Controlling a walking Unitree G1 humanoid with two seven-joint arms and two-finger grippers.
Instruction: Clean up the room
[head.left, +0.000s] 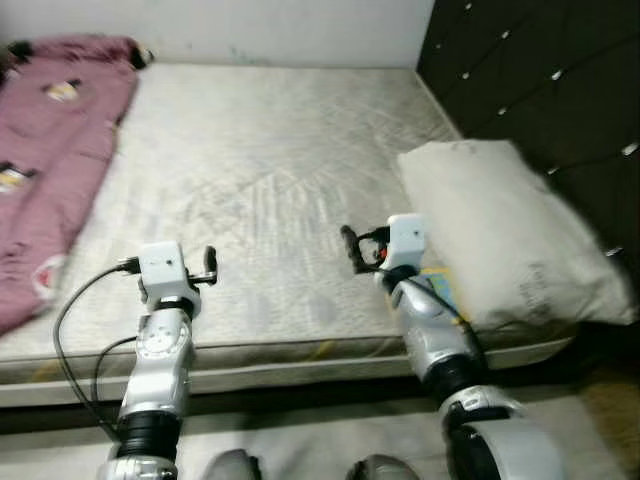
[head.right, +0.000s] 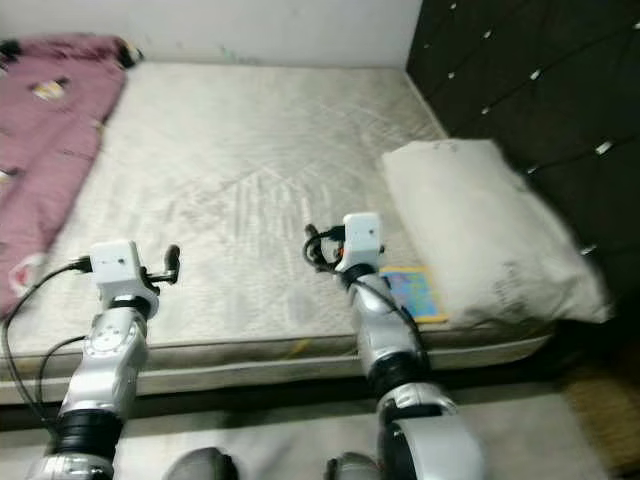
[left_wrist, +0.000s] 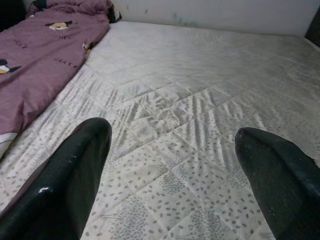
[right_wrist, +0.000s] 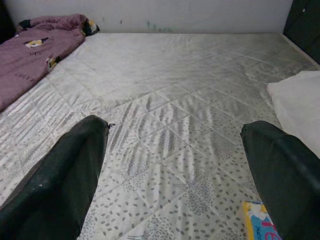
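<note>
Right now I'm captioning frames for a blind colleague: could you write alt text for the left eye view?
A bare quilted mattress with both robot arms held out over its near edge, left gripper and right gripper holding nothing. A pink blanket lies along the left side, a white pillow on the right by a dark headboard, with a colourful booklet beside the pillow.

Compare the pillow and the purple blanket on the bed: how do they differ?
The pillow is off-white and plain; the blanket is purple with small printed patches. The pillow lies at the bed's right edge by the dark headboard; the blanket lies along the left edge. The pillow is a plump, compact block; the blanket is spread out flat and rumpled. Both rest on the quilted mattress, and neither gripper touches them.
</note>
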